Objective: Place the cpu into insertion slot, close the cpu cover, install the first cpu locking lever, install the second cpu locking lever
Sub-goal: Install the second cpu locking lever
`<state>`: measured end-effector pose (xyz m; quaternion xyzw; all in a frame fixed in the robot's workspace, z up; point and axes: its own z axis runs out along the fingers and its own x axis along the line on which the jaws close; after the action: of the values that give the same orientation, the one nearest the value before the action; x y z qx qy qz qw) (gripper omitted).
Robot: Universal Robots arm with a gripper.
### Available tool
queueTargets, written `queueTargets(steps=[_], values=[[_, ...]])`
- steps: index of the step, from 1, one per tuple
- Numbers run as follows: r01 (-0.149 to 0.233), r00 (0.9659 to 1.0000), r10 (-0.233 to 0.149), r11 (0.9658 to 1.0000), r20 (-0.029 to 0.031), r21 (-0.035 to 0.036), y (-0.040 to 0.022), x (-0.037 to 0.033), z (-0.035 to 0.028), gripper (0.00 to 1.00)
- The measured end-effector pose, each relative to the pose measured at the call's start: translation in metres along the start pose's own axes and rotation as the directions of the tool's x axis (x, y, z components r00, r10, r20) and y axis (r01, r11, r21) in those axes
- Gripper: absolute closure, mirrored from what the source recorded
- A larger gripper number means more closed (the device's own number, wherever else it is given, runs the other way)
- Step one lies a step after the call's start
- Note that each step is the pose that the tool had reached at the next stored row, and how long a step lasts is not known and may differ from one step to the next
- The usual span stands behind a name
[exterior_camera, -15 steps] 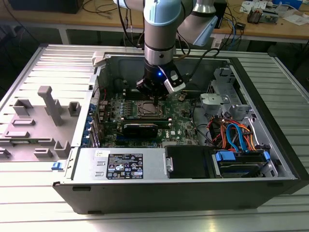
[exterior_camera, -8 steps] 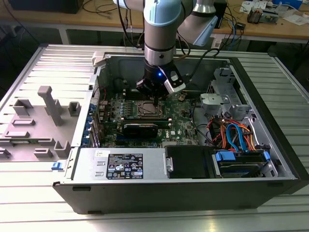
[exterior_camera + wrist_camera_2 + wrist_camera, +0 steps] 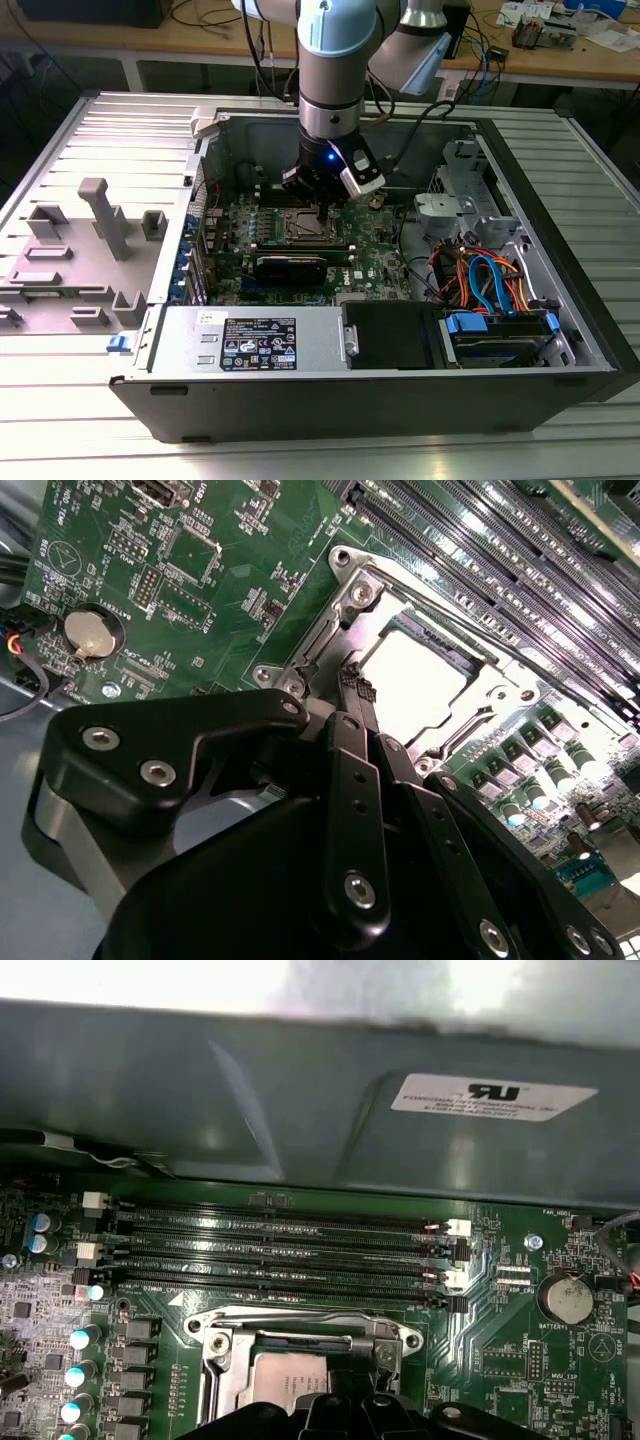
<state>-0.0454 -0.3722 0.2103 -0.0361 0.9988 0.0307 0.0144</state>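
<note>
Gripper [image 3: 352, 685] fingers closed, touching the cpu cover [image 3: 440, 720]

Silver-topped cpu [image 3: 415, 675] lies flat in the insertion slot [image 3: 330, 630] on the green board. The cpu cover [image 3: 500, 695], a thin metal frame, appears lowered around it, chip showing through its window; full closure is unclear.

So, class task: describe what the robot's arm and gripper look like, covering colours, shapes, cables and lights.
The arm is a thick silver-grey cylinder with pale blue joint caps and a dark wrist band showing a small blue light. Black cables trail behind it. The gripper is matte black, built from flat linkage bars pinned with silver screws, tapering to narrow fingers.
</note>
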Motion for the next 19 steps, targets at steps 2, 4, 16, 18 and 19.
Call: queueTargets(steps=[2,4,16,18,19], values=[[0.0,1.0,0.0,1.0,0.0,0.0,-0.0001,0.0,0.0,0.89],[0.0,1.0,0.0,1.0,0.0,0.0,-0.0002,0.0,0.0,0.89],[0.0,1.0,0.0,1.0,0.0,0.0,-0.0051,0.0003,-0.0003,0.89],[0.0,1.0,0.0,1.0,0.0,0.0,-0.0059,0.0004,-0.0004,0.89],[0.0,1.0,0.0,1.0,-0.0001,0.0002,-0.0059,0.0004,-0.0016,0.89]])
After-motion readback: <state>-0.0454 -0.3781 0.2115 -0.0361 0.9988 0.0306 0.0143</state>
